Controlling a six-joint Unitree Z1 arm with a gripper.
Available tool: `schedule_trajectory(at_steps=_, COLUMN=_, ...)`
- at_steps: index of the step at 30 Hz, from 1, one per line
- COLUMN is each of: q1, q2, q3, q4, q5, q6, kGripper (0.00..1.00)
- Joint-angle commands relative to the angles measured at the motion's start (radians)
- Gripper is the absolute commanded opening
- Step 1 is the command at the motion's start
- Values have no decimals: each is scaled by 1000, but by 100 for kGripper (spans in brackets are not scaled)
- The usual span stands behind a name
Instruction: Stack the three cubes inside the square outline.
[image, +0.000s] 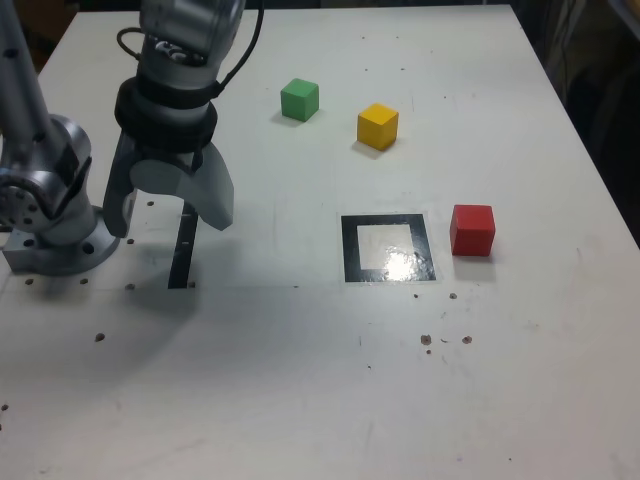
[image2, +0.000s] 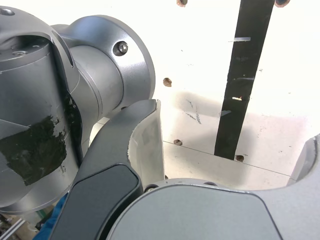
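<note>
Three cubes lie on the white table, none stacked and none touching another. The red cube sits just beside the square outline, on the exterior view's right of it, outside the tape. The yellow cube stands farther back, well apart from the outline, and the green cube is near it on the exterior view's left. There is one outline, a black tape frame with a white centre that holds nothing and shows a bright glare patch.

One straight black tape strip runs along the table on the exterior view's left, well apart from the outline. In the wrist view the same strip crosses the table between the two fingers.

The one arm hangs over that strip, near its own round base at the exterior view's left edge. Its wrist points downward and the gripper hovers above the table, apart from every cube. The jaws are spread wide with nothing between them. How high the fingertips are above the surface is hard to judge, though a shadow under them suggests a gap. A black cable loops by the upper wrist. Small dark screw holes dot the table.
</note>
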Motion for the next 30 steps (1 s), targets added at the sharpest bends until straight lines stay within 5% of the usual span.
schedule_trajectory(at_steps=1, q1=-2, q2=-6, q3=2, q4=7, q5=9, q6=8, kGripper=100)
schedule_trajectory(at_steps=19, q1=-2, q2=5, q3=-65, q4=66, q5=24, q6=11, kGripper=99)
schedule_trajectory(at_steps=30, q1=-35, q2=173, q3=-548, q4=236, q5=117, q6=1, kGripper=99)
